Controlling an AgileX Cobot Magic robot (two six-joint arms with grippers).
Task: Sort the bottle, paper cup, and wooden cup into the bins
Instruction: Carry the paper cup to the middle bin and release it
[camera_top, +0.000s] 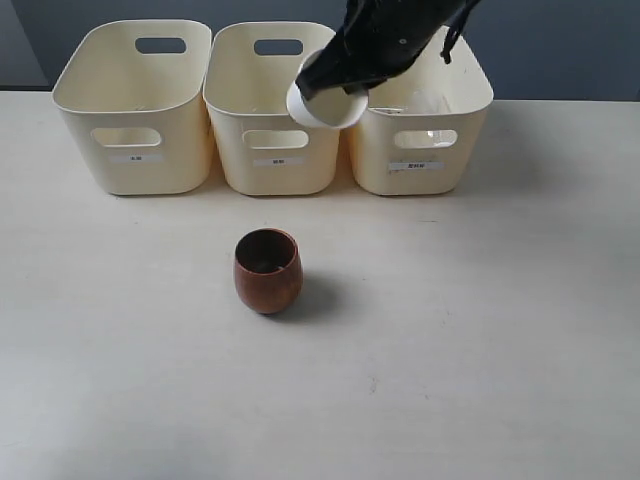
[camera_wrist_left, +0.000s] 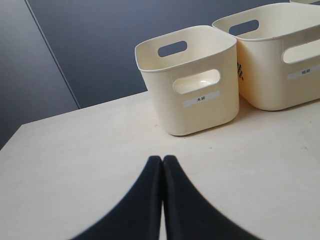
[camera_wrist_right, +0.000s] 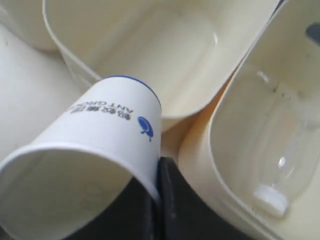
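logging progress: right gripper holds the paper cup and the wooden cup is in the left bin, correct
No: the wooden cup stands on the table in front of the bins, as the exterior view shows. The right gripper does hold the paper cup.

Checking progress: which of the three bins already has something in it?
The rightmost bin: the bottle lies in it; the other two show nothing inside.

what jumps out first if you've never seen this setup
The right gripper holds the white paper cup tilted in the air above the right edge of the middle bin. Next comes the reddish-brown wooden cup, standing upright and alone on the table in front of that bin. The clear bottle already lies inside the right bin.
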